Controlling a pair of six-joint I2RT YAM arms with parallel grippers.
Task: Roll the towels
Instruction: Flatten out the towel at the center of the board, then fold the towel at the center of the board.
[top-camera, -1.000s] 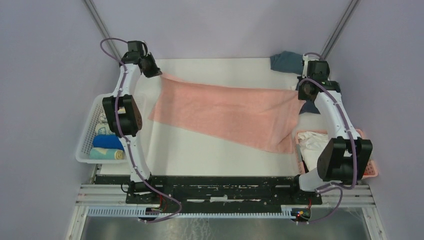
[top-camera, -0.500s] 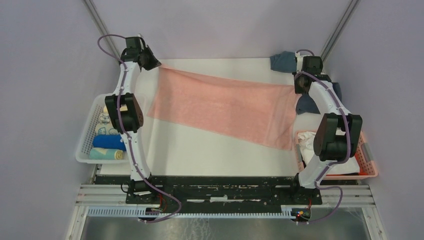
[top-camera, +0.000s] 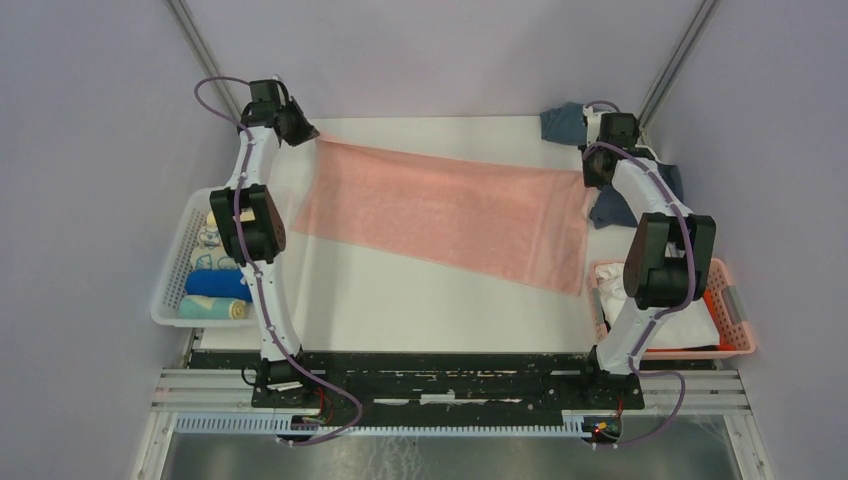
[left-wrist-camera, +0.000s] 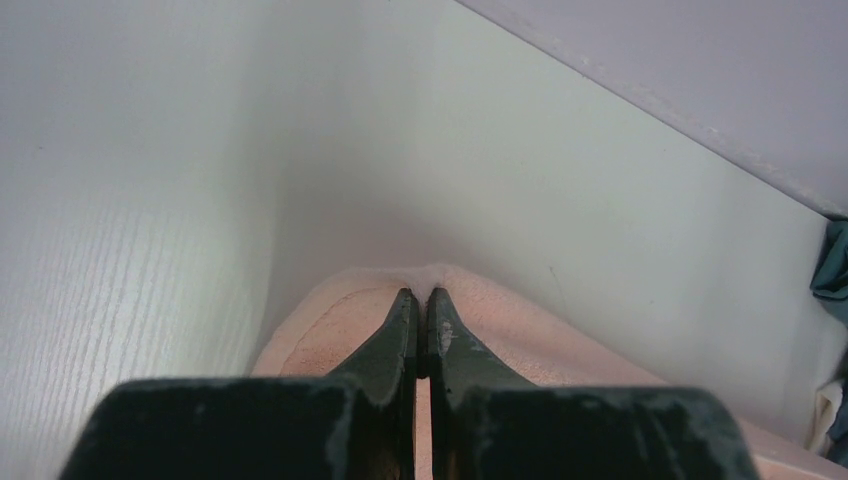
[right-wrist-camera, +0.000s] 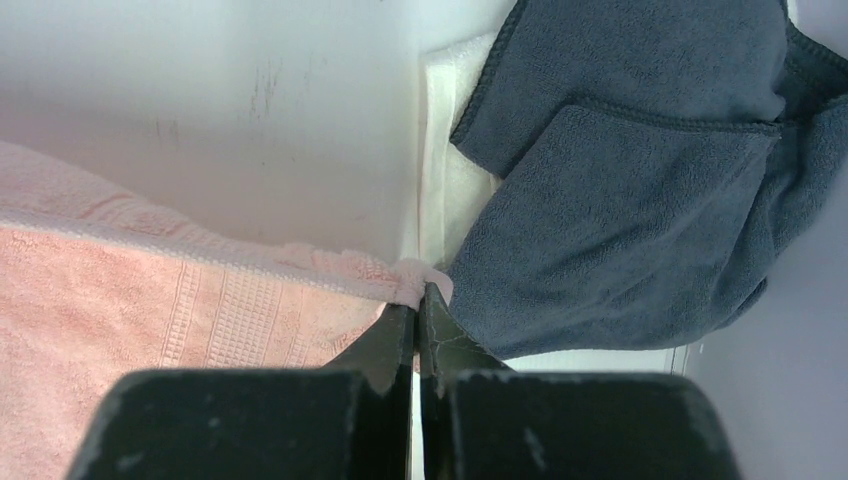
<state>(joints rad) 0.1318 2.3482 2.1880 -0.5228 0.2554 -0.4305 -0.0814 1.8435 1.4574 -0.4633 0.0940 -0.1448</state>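
A pink towel (top-camera: 440, 212) is stretched flat across the back of the white table (top-camera: 400, 300). My left gripper (top-camera: 305, 135) is shut on its far left corner; in the left wrist view the pink cloth (left-wrist-camera: 330, 335) is pinched at the tips of that gripper (left-wrist-camera: 421, 296). My right gripper (top-camera: 590, 175) is shut on the far right corner, and the right wrist view shows the pink towel (right-wrist-camera: 150, 290) bunched at the tips of the right gripper (right-wrist-camera: 418, 290). A slate blue towel (right-wrist-camera: 620, 200) lies just right of that corner, over a white one (right-wrist-camera: 450, 130).
A white basket (top-camera: 180, 290) at the left table edge holds rolled towels, among them a bright blue one (top-camera: 215, 283) and a teal one (top-camera: 210, 309). A pink basket (top-camera: 735, 320) at the right holds white cloth (top-camera: 690, 325). Slate blue towels (top-camera: 568, 122) lie at the far right corner.
Both arms have carried the towel's corners farther back and the right one lower, and the pink towel is now stretched more smoothly.
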